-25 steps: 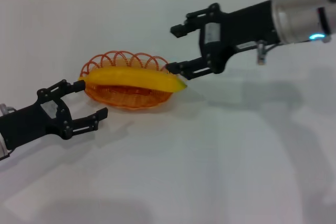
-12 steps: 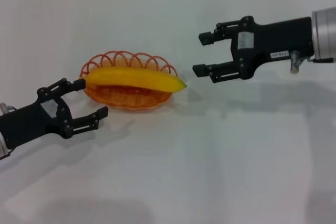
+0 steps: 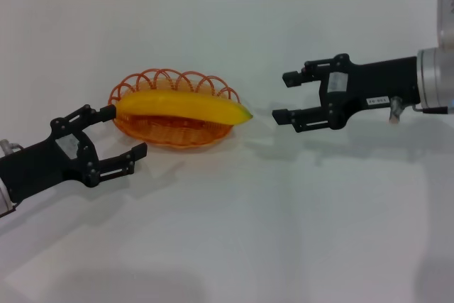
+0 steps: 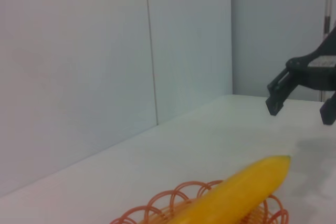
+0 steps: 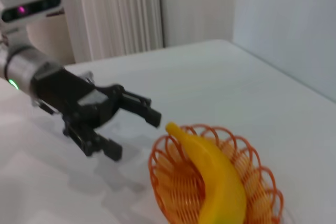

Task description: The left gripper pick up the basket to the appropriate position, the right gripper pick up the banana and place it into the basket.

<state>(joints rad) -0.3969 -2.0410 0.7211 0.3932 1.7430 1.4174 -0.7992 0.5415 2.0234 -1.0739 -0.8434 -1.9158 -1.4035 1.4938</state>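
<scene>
Since banana (image 3: 183, 106) lies lengthwise across basket (image 3: 172, 135), job looks done: right gripper (image 3: 285, 96) empty, jaws apart, off its tip; left gripper (image 3: 125, 133) nearer, open beside rim.

The head camera looks down at the counter (image 3: 284, 232) from above; both wrist cameras sit low and close, facing each other across the shared basket (image 3: 172, 129) and banana (image 3: 181, 106).

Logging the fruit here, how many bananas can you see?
1. The banana lies across the basket, between the open left gripper and open right gripper. None seems hidden.
</scene>
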